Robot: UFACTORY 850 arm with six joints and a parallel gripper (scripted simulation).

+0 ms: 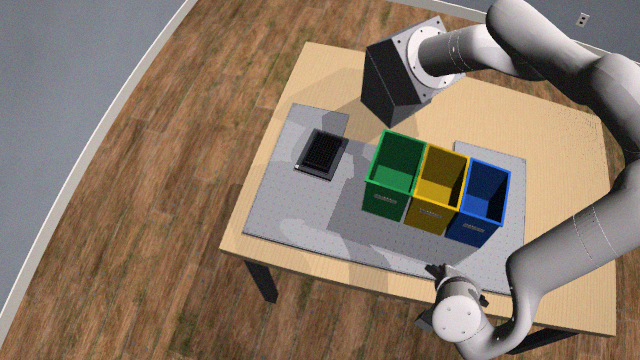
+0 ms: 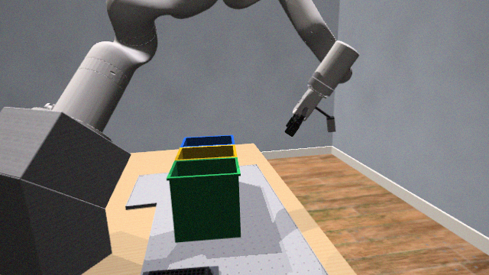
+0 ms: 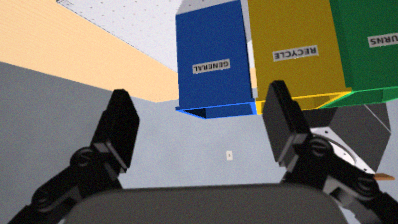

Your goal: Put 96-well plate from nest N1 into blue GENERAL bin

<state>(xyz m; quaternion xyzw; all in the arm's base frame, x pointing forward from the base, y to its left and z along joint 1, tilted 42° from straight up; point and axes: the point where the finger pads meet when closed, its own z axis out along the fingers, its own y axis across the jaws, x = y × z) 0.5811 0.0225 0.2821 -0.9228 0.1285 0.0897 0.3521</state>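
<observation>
The black 96-well plate (image 1: 320, 152) lies in its dark nest N1 at the far left of the grey mat; its edge shows at the bottom of the exterior view (image 2: 179, 271). The blue bin (image 1: 481, 201) (image 3: 211, 66) stands at the right end of the bin row and carries the sign GENERAL. It also shows at the back of the row in the exterior view (image 2: 207, 140). My gripper (image 3: 199, 100) (image 1: 436, 271) (image 2: 294, 125) is open and empty. It hangs high above the table's front edge, off to the side of the blue bin.
A yellow bin signed RECYCLE (image 1: 439, 188) stands in the middle and a green bin (image 1: 393, 175) at the left, all touching side by side. The arm's grey base block (image 1: 400, 80) stands at the back of the table.
</observation>
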